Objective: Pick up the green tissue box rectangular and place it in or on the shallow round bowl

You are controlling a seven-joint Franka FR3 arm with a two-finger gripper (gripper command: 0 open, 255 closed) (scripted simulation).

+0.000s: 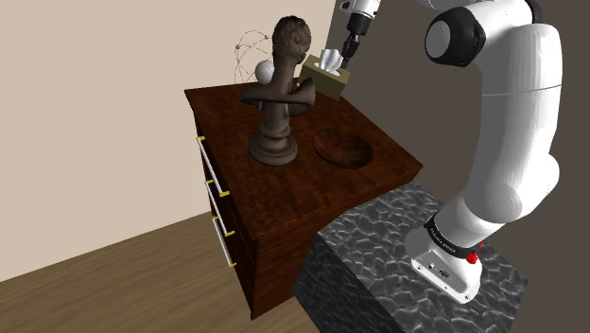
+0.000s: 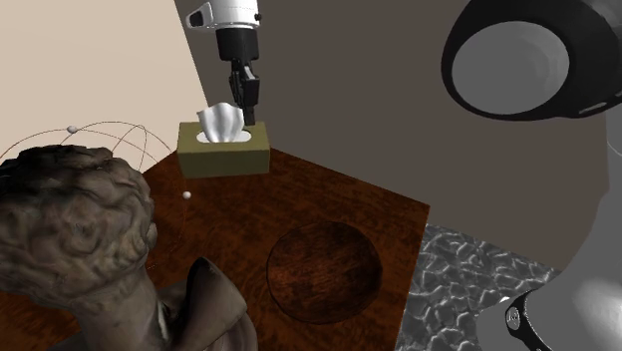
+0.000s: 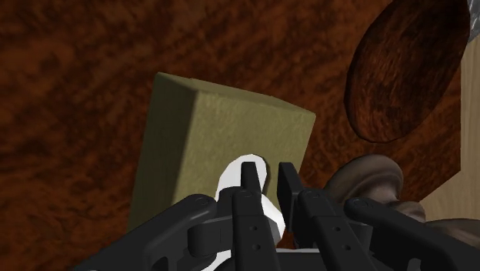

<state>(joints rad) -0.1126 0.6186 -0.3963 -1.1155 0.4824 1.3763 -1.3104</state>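
The olive-green tissue box (image 1: 326, 79) (image 2: 224, 150) (image 3: 223, 146) has white tissue sticking out of its top. It hangs a little above the back part of the dark wooden dresser top (image 1: 284, 189). My black gripper (image 1: 348, 59) (image 2: 245, 95) (image 3: 268, 181) comes down on it from above and is shut on its top, where the tissue shows, fingers close together. The shallow round dark wooden bowl (image 1: 342, 148) (image 2: 324, 271) (image 3: 404, 69) rests on the dresser nearer the stand, apart from the box and with nothing in it.
A tall dark bust (image 1: 279, 95) (image 2: 80, 239) (image 3: 369, 181) stands on the dresser beside the bowl, close to the box. A thin wire-sphere ornament (image 1: 248, 52) (image 2: 100, 140) is behind it. The dresser has drawers with handles (image 1: 213, 175). The rocky-textured stand (image 1: 397, 255) adjoins it.
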